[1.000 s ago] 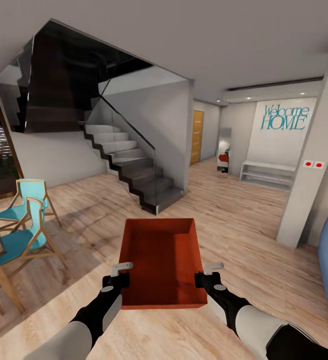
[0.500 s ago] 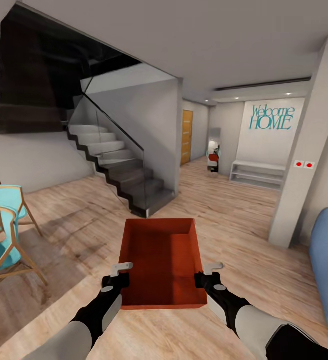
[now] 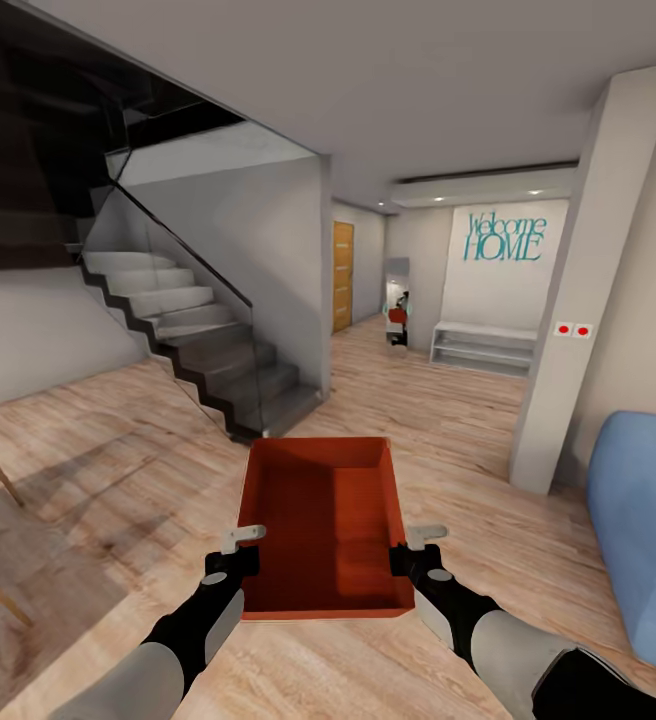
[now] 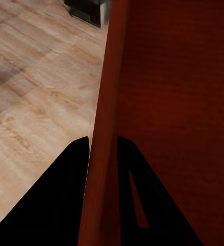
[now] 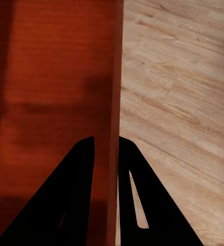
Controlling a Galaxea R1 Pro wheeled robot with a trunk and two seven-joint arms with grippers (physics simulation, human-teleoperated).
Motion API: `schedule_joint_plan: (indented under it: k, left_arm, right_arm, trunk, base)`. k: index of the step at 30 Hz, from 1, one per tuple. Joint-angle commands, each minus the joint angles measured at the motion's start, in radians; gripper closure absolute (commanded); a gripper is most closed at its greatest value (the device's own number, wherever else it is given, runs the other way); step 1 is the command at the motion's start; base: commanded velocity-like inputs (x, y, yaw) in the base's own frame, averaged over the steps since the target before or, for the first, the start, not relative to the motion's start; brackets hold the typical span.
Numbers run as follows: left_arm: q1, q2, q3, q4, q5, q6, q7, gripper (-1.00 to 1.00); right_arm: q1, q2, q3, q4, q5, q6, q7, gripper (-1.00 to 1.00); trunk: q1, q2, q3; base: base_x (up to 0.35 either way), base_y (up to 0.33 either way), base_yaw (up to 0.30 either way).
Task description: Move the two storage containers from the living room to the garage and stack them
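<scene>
Carrying one storage container through the living room

Holding the orange-red storage container [image 3: 326, 525] between them, both arms reach forward over the light wood-plank floor [image 3: 148, 450]. The left gripper [image 3: 240, 548] pinches the bin's left wall, one finger on each side of it; the right gripper [image 3: 415, 546] is clamped the same way on the right wall. The container sits level and open side up, in front of the robot. Far left rises a dark staircase [image 3: 203, 345]. A blue sofa [image 3: 643, 530] stands at the right, beside a pale pillar [image 3: 568, 300]. On the far wall a sign reads "Welcome HOME" [image 3: 506, 236].
</scene>
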Motion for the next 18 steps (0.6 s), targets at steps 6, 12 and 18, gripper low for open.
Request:
schedule_joint_plan:
  k: [6,12,18]
  left_arm:
    - [0.001,0.000,-0.017,-0.004,-0.016,0.001,0.029,1.00]
    - [0.001,0.000,-0.017,-0.004,-0.016,0.001,0.029,1.00]
    - [0.001,0.000,-0.018,-0.004,-0.016,0.000,0.029,1.00]
  right_arm:
    - [-0.001,0.008,-0.019,0.005,-0.023,-0.006,-0.025,1.00]
    - [-0.001,0.008,-0.019,0.005,-0.023,-0.006,-0.025,1.00]
    - [-0.001,0.008,-0.019,0.005,-0.023,-0.008,-0.026,1.00]
  trunk:
    - [0.001,-0.001,0.000]
    - [0.001,-0.001,0.000]
    - [0.001,-0.001,0.000]
  base:
    - [0.322,0.000,-0.226]
    - [0.322,0.000,-0.207]
    - [0.322,0.000,-0.032]
